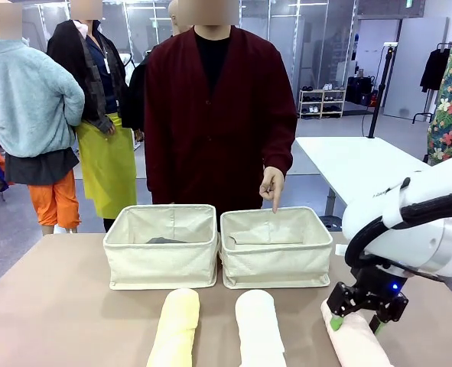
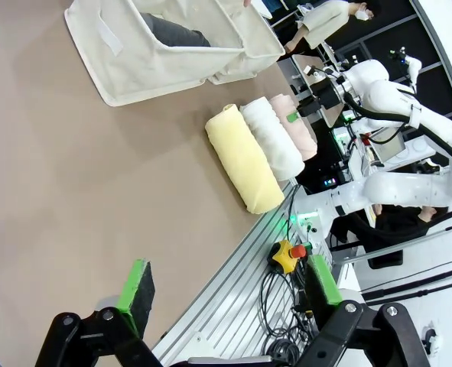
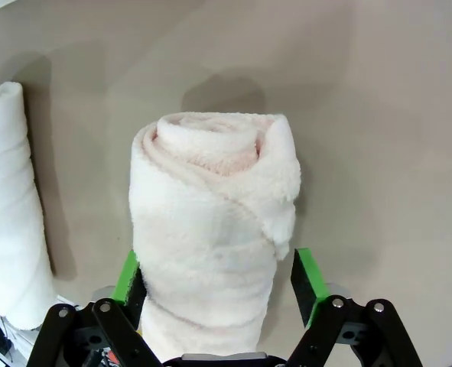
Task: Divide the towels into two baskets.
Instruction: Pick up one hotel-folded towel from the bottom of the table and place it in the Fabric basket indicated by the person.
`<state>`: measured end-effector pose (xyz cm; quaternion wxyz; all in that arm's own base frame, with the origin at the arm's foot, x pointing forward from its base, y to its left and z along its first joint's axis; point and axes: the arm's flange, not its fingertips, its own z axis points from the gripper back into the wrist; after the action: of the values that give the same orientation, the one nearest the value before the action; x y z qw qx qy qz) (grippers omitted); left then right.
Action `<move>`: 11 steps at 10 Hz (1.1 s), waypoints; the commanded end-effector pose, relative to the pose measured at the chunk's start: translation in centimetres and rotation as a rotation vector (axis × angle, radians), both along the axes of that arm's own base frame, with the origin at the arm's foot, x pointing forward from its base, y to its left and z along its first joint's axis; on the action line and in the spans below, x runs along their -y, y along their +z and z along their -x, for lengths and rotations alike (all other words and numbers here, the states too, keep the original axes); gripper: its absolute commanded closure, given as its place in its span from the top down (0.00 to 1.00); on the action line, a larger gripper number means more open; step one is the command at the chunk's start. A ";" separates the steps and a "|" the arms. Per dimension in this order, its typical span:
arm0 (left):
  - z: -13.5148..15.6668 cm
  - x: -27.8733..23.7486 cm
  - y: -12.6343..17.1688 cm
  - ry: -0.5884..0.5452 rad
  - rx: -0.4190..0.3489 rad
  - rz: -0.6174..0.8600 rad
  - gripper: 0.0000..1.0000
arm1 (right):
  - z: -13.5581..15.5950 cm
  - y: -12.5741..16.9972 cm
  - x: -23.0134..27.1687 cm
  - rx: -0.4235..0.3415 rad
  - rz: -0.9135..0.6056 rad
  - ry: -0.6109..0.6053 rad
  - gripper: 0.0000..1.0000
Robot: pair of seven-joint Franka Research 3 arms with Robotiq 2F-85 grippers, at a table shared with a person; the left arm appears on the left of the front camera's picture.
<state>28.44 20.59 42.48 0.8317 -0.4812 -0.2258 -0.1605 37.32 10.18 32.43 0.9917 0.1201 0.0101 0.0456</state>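
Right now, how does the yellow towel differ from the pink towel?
The yellow towel is pale yellow, the pink towel pale pink. The yellow towel lies free; the right claw is shut on the pink towel. The yellow towel is at the row's left end, the pink towel at its right end. Both are rolled and lie on the table.

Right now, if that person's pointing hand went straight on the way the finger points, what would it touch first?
Probably the right basket. The hand aims its finger down at the basket's far rim or just inside it. From the front view I cannot tell which.
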 end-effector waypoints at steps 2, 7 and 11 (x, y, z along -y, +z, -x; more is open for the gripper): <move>0.2 -0.2 0.0 -0.003 0.021 0.016 1.00 | 4.4 -3.0 0.8 -0.007 0.046 -0.020 0.00; 0.2 -0.2 0.0 -0.003 0.021 0.016 1.00 | 4.4 -2.1 0.8 0.005 0.039 -0.019 0.00; 0.2 -0.2 0.0 -0.003 0.021 0.016 1.00 | 3.5 7.2 -2.2 0.066 0.051 0.348 0.00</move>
<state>28.44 20.59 42.48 0.8317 -0.4812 -0.2258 -0.1604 35.90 11.88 36.41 0.9820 0.1019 0.0097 0.1585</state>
